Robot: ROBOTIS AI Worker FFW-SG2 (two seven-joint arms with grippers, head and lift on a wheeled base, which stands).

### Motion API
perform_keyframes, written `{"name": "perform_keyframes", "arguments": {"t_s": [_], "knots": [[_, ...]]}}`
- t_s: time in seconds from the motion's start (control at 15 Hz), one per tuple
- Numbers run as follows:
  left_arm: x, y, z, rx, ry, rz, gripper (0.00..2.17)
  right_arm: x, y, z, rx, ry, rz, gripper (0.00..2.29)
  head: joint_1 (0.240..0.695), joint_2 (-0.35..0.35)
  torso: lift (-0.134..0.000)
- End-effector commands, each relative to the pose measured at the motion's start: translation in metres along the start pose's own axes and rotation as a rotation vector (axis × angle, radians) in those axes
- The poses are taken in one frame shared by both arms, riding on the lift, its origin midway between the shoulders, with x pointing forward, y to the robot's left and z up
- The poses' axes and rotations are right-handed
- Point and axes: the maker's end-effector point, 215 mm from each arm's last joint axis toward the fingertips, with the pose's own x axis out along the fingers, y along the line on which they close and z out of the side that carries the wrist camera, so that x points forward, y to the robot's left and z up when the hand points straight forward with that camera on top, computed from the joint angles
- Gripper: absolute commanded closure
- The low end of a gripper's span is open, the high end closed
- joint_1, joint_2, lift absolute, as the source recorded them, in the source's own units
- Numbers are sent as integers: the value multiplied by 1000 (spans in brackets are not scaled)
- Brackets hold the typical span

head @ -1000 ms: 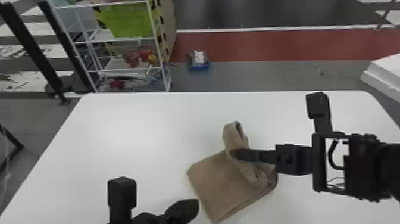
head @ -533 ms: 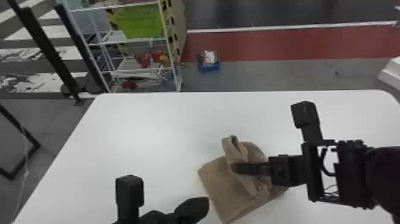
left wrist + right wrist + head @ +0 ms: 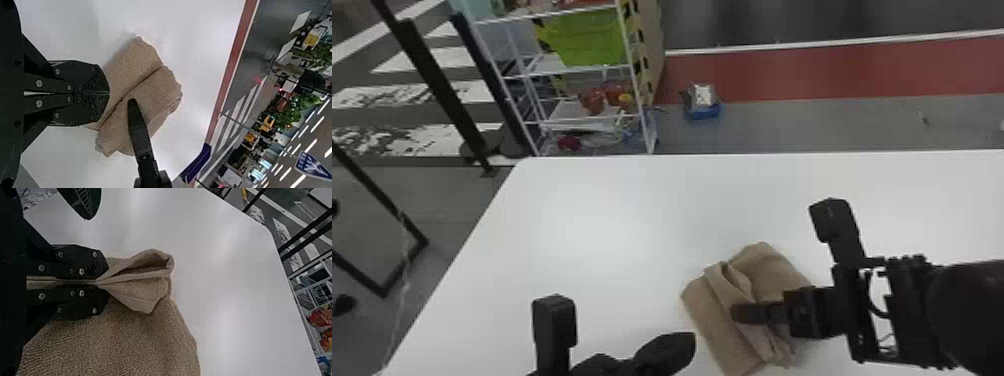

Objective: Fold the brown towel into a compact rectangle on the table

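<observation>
The brown towel [image 3: 717, 320] lies partly folded near the front of the white table, a raised fold running across it. My right gripper [image 3: 739, 313] is over that fold from the right; in the right wrist view my right gripper [image 3: 102, 282] is shut on a pinched layer of the towel [image 3: 137, 337], which flares out beyond the fingertips. To the left of the towel is my left gripper [image 3: 689, 342], not touching it there. In the left wrist view my left gripper [image 3: 109, 93] is shut with nothing seen between its fingers, and the towel [image 3: 137, 66] lies beyond it.
The white table [image 3: 582, 225] stretches away behind and to the left of the towel. Past its far edge stand a wire shelf [image 3: 532, 75] with a green bin [image 3: 587, 37] and a small blue-based item [image 3: 702, 102] on the floor.
The head view has shifted. My right gripper has moved left with the pinched layer, which now lies further over the towel's left part. The left gripper remains beside the towel.
</observation>
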Motion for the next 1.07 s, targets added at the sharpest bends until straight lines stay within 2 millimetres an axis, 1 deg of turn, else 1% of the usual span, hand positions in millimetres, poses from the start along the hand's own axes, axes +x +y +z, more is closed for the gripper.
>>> {"name": "perform_keyframes", "arguments": {"t_s": [0.0, 0.07, 0.13, 0.2, 0.27, 0.4, 0.53, 0.6, 0.73, 0.8, 0.93, 1.0], "knots": [[-2, 4, -2, -11, -2, 0, 1646, 4, 1, -6, -4, 16, -6, 1058, 695, 215, -123], [-4, 5, -2, -14, -1, -2, 1642, 6, 2, -10, -4, 24, -8, 788, 695, 221, -123], [-4, 5, -3, -18, 0, -4, 1646, 8, 4, -17, 1, 31, 1, 208, 695, 224, -123], [-4, 5, -3, -18, -1, -4, 1646, 8, 9, -23, 10, 36, 25, -1, 695, 228, -123], [-4, 5, -5, -20, 2, -4, 1646, 8, 19, -27, 12, 36, 59, -1, 695, 233, -123], [-4, 6, -5, -20, 2, -2, 1646, 4, 34, -28, 11, 23, 110, 29, 695, 257, -123], [-4, 6, -7, -20, 7, 1, 1646, -4, 46, -30, 15, 1, 148, 49, 695, 272, -123], [-4, 8, -7, -19, 8, 6, 1646, -13, 49, -25, 26, -25, 174, 49, 695, 278, -123], [-4, 7, -6, -16, 6, 6, 1646, -32, 54, -16, 50, -83, 223, 49, 695, 287, -123], [-4, 6, -6, -14, 7, 5, 1646, -41, 55, -17, 56, -105, 230, 49, 695, 284, -123], [-2, 5, -3, -9, 3, 4, 1646, -59, 51, -22, 81, -147, 228, 49, 695, 270, -123], [-3, 7, 0, -4, -2, 9, 1646, -70, 44, -19, 86, -174, 210, 53, 695, 252, -123]]}}
